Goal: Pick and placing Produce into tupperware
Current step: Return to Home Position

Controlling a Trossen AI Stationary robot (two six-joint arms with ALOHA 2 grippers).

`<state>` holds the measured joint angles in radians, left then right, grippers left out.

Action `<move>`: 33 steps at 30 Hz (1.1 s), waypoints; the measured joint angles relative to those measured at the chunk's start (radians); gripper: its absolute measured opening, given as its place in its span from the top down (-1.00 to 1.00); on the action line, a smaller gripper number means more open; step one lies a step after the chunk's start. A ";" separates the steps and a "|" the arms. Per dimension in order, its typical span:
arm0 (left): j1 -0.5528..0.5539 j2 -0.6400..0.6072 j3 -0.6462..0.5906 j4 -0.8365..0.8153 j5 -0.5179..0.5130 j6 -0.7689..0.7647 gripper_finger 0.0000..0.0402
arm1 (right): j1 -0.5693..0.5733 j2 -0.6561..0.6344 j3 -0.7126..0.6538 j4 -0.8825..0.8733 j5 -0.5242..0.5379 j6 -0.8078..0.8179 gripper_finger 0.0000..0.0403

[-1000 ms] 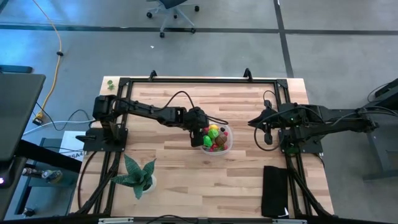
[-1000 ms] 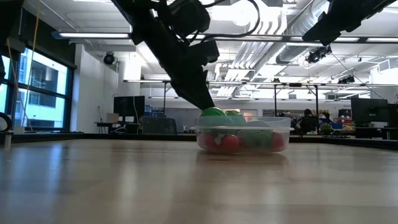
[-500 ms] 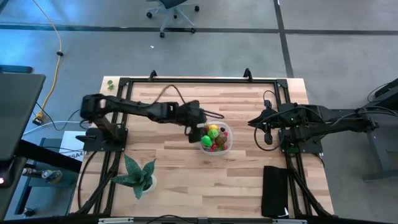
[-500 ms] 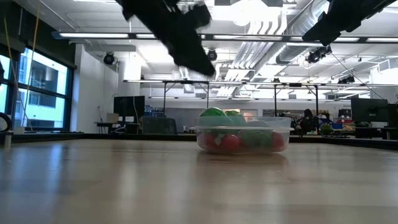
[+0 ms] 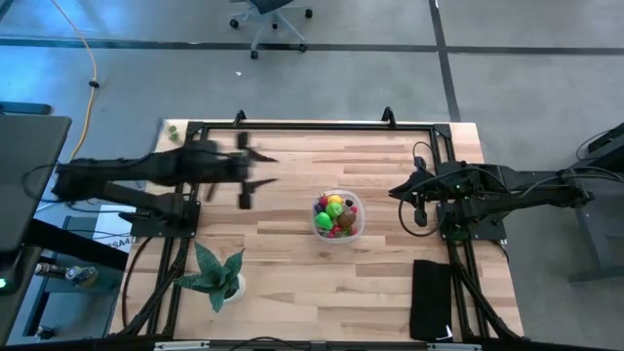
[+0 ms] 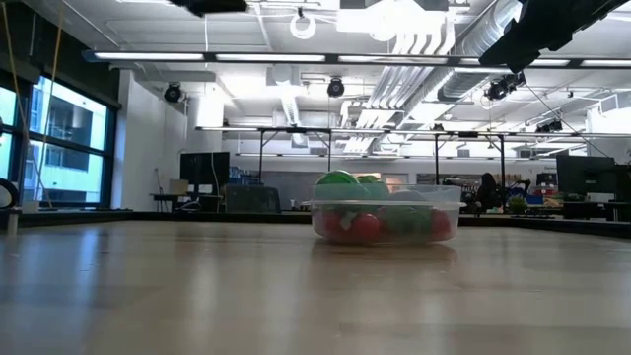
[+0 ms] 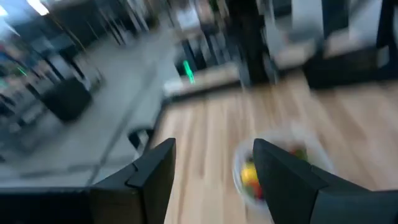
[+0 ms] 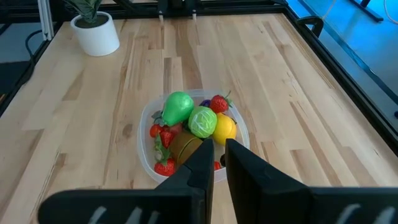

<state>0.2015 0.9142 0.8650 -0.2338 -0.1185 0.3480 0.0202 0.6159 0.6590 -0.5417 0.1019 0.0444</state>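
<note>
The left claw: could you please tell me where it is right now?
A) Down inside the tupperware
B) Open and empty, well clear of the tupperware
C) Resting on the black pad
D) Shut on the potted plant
B: in the high view the left claw hangs open and empty, well to the left of the tupperware that holds the produce; the right claw waits shut on the far side.

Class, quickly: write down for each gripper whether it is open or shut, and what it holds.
Left gripper: open, holding nothing, above the left part of the table.
Right gripper: shut, holding nothing, waiting over the right side.
</note>
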 joint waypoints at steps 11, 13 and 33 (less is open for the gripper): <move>0.002 -0.342 -0.324 0.212 0.101 -0.026 -0.01 | 0.000 0.000 0.000 0.000 0.000 0.000 0.85; 0.001 -0.368 -0.366 0.249 0.102 -0.008 0.02 | 0.000 0.000 0.000 0.000 0.000 0.000 0.85; 0.001 -0.719 -0.567 0.255 0.073 0.025 0.95 | 0.000 0.000 0.000 0.000 0.000 0.000 0.85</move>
<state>0.2028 0.1954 0.2981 0.0214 -0.0454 0.3734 0.0204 0.6159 0.6590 -0.5418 0.1017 0.0444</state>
